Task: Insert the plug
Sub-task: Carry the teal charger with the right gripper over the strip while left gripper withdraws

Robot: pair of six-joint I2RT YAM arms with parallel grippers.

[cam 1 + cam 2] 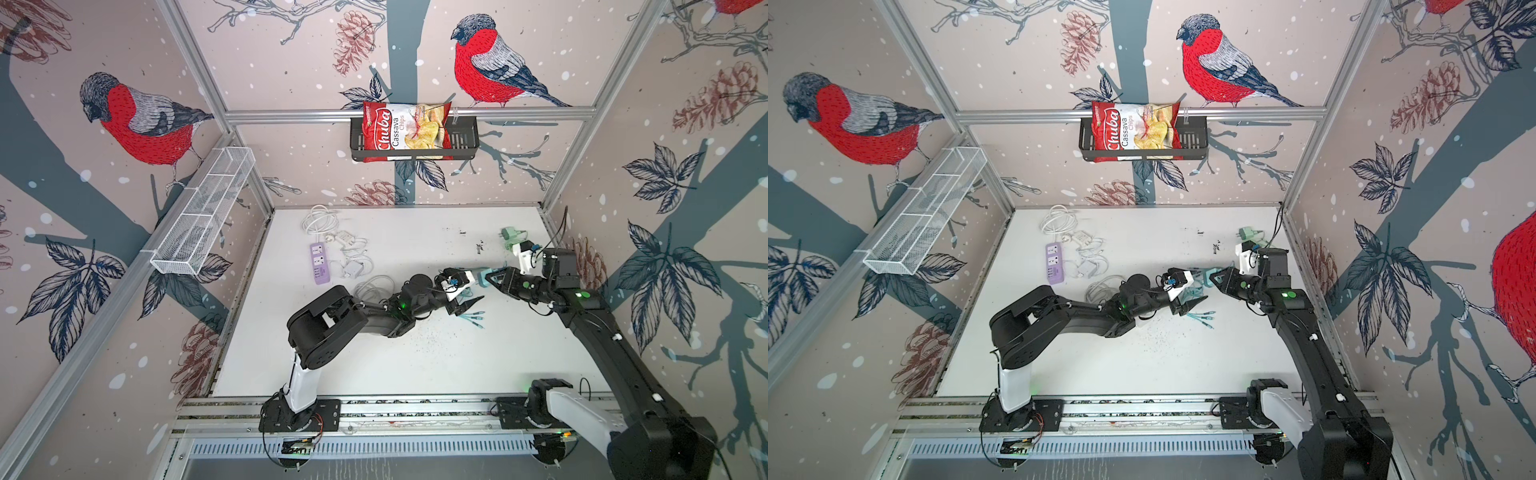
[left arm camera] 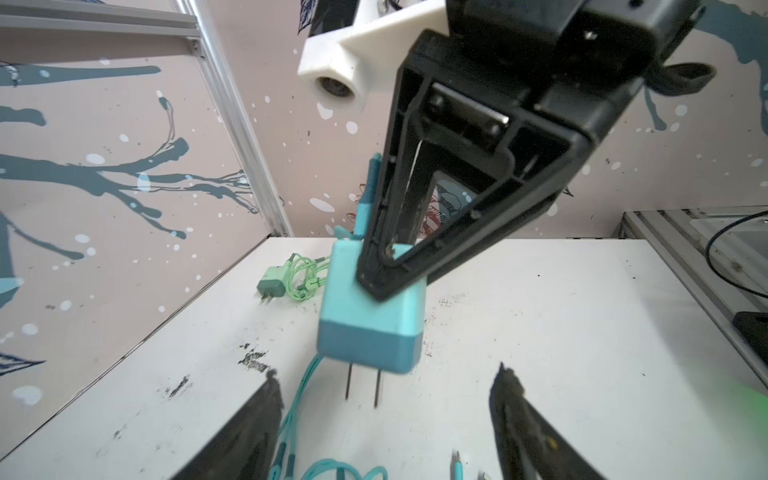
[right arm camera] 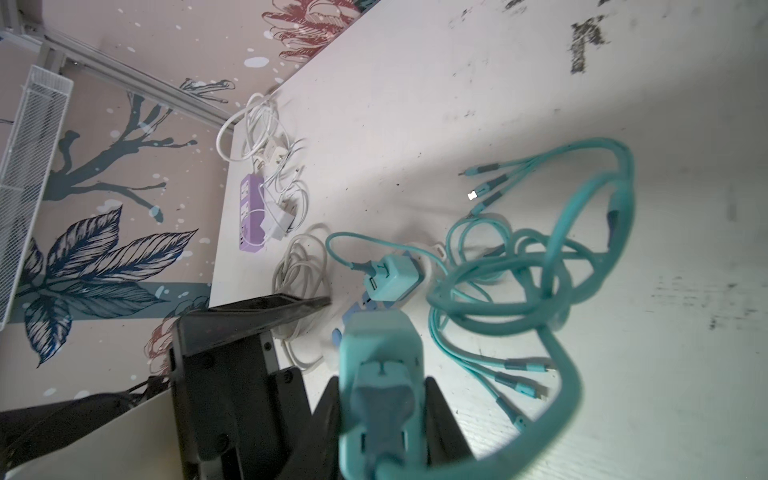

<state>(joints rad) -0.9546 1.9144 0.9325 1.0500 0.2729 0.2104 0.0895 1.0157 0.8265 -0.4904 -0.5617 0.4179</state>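
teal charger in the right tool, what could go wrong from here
The right tool grips the teal charger only at its cable end, so it may pivot or slip. Its tangled teal cable loops down to the table and could snag. The open left tool sits close to the prongs; they might collide.

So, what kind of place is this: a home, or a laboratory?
Most likely a robot test cell, not a home. Two robot arms are mounted on a rail, aluminium frame bars hold bird-wallpaper panels as walls, and the white table carries a power strip and chargers.
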